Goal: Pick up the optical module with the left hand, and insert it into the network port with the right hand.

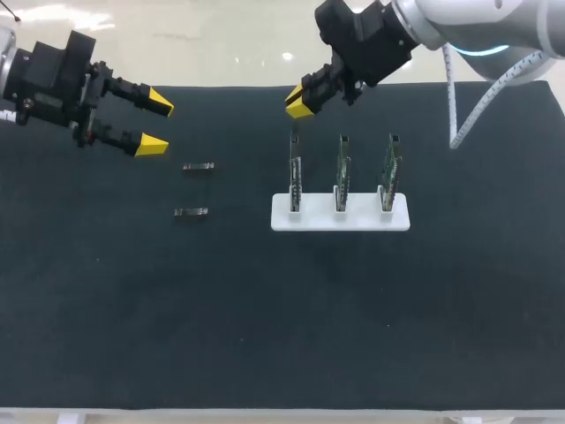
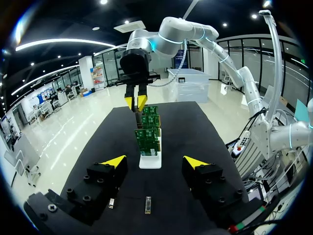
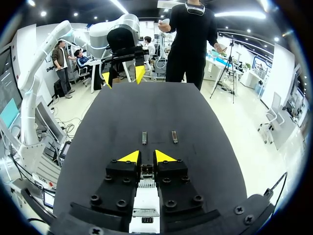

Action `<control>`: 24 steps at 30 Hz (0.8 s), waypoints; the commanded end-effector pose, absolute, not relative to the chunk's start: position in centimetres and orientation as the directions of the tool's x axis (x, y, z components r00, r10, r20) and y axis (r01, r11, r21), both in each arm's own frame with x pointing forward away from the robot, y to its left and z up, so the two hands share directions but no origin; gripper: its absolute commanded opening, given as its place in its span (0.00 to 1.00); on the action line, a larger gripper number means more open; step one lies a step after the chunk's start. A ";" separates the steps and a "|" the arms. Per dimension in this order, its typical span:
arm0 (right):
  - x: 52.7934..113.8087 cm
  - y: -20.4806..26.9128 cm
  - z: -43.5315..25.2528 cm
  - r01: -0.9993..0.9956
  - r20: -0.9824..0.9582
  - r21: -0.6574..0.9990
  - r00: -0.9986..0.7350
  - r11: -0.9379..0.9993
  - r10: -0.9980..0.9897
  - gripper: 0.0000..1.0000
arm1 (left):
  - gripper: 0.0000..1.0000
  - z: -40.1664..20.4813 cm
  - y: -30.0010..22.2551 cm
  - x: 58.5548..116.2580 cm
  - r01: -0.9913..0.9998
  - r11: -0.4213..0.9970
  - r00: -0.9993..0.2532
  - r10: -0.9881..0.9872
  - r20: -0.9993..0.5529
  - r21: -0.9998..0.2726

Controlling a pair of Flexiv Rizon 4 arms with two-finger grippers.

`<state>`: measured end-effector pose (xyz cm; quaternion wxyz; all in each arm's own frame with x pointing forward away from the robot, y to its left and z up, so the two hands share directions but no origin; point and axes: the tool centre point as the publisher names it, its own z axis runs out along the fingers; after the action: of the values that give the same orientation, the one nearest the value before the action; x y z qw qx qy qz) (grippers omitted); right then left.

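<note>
Your left gripper (image 1: 156,123) hangs wide open over the counter's (image 1: 106,309) far-left side. Your right gripper (image 1: 298,102), nearly closed, hovers above the rack's (image 1: 340,221) left board (image 1: 295,170). A far module (image 1: 198,166) and a near module (image 1: 191,212) lie left of the rack.

A black mat (image 1: 132,309) covers the table (image 1: 265,417); only a pale strip of tabletop shows along the near edge.

Ceiling lamps light the matte black table (image 1: 265,336) evenly, casting only faint shadows.
</note>
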<state>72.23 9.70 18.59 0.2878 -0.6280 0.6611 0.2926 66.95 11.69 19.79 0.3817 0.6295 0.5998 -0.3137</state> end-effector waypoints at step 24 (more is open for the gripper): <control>72.0 9.3 18.2 -0.999 -0.745 0.017 -0.043 0.046 -0.666 0.00 | 1.00 19.8 11.6 67.0 0.995 0.010 0.083 0.518 -0.851 0.103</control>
<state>72.19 9.44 18.29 0.2886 -0.6290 0.6618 0.2882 66.95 11.69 19.79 0.3817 0.6294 0.5998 -0.3137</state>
